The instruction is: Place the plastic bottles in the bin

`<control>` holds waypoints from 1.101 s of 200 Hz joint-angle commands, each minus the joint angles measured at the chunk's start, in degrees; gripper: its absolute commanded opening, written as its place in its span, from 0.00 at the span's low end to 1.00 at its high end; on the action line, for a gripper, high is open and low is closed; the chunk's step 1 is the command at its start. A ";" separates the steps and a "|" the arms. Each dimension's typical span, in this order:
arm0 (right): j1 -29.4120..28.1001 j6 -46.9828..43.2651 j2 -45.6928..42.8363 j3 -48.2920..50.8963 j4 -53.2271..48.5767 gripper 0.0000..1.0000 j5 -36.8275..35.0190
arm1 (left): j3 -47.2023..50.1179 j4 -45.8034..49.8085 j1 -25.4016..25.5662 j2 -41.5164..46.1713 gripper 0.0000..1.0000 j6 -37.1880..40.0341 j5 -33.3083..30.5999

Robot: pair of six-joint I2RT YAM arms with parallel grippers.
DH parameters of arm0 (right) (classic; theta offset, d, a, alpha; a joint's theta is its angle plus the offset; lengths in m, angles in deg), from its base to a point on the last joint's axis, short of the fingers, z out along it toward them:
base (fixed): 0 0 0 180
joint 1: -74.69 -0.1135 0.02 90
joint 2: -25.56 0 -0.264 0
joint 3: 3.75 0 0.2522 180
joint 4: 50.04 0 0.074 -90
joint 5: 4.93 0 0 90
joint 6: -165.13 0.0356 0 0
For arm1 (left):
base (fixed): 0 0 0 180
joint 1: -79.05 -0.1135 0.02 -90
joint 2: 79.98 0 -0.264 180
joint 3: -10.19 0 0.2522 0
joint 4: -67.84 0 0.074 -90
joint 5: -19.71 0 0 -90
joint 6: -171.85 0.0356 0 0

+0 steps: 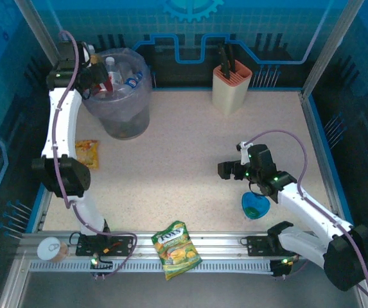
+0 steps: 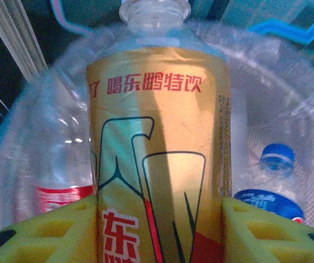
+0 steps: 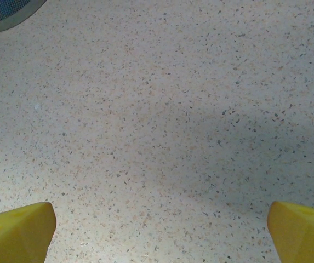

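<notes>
- My left gripper is clamped on the yellow-labelled bottle, over the bin, upper left of the top view.
- I judge it empty: light, thin-walled, slick; mid-label is the safest hold.
- Right gripper gapes wide over the table.

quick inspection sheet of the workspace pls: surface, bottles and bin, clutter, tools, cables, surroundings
surface: speckled beige table, no spills seen
job's things: lined grey bin at far left, several bottles inside; yellow-label bottle held above it
clutter: yellow snack bag by left arm; green snack bag and tin can on front rail; blue bowl under right arm; knife holder at back
tools: left tool shut on the yellow-label bottle; right tool open over bare table
cables: purple cable along left arm, second purple loop over right arm, no snag seen
surroundings: blue panel walls
</notes>
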 commanded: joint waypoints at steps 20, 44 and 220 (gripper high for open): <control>0.70 -0.89 -0.65 0.47 -0.25 1.00 -0.65 | 2.56 1.23 -0.95 -0.68 0.48 -1.86 5.72; 0.69 -0.98 -0.12 0.27 0.15 1.00 -0.36 | 7.34 -1.22 -1.48 -0.26 0.45 -3.80 9.69; -0.66 0.22 4.76 -1.92 2.56 1.00 1.44 | -5.66 6.80 2.47 -1.03 0.93 13.91 11.52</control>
